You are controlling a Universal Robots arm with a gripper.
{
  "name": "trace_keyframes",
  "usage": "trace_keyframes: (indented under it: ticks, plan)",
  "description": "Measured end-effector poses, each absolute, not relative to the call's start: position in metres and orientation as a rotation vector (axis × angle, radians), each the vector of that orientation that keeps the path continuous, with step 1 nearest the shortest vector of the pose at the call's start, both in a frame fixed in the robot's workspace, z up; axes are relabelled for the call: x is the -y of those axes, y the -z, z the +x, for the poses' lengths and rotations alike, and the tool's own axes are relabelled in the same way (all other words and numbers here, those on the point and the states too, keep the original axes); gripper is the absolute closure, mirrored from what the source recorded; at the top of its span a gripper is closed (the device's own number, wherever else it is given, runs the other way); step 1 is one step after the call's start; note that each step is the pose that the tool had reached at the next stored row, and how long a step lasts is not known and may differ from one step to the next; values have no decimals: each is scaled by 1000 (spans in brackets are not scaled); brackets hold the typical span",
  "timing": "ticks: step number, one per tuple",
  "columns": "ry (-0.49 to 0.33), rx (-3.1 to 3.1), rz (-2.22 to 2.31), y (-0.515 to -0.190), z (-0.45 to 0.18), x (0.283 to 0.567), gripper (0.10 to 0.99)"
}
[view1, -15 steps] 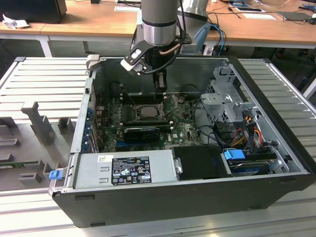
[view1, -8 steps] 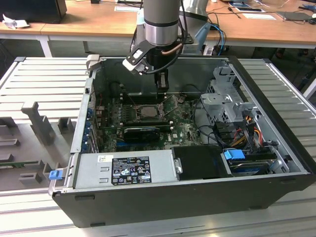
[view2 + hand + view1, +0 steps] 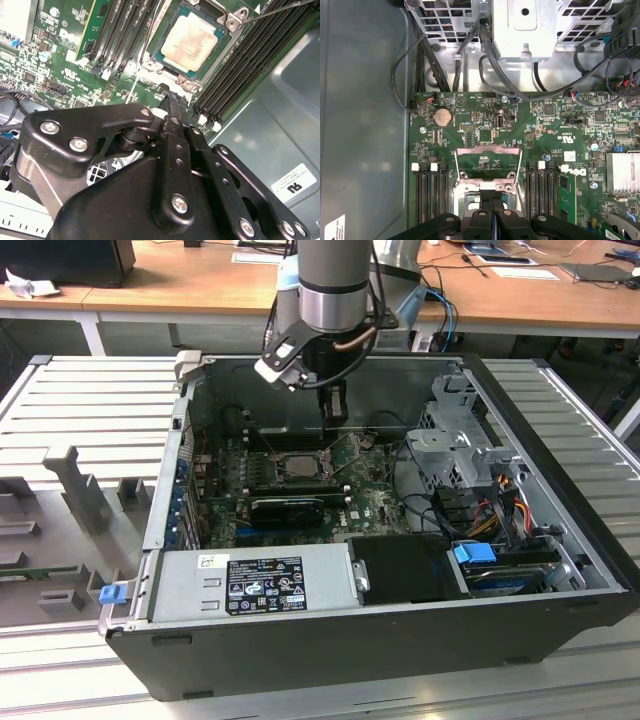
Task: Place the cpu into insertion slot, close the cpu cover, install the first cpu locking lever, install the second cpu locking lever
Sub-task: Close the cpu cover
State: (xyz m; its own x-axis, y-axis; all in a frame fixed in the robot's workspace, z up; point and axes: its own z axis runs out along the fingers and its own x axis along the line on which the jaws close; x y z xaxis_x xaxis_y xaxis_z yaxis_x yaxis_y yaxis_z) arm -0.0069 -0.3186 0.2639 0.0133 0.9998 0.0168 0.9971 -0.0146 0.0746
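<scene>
Cpu (image 3: 190, 42) lies flat in the insertion slot (image 3: 222, 47). Cpu cover (image 3: 490, 149) stands swung open at the slot's hinge side. Pincer (image 3: 172, 97) is pressed together and empty, its tip just beside that hinge edge, between cpu and raised cover.

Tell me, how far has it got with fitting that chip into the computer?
Done: the cpu sits in the insertion slot. In hand: nothing. The tool, shut and empty, hovers beside the slot, near the cpu cover, which lies open in the first wrist view. Left: closing that cover and latching both levers. One thin lever rod looks swung free.
</scene>
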Motion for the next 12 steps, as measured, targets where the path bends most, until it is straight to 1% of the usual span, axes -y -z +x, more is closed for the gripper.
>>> trace_keyframes:
  ticks: [12]
  plan:
    - [-97,-2178,2207,-264,5,319,980]
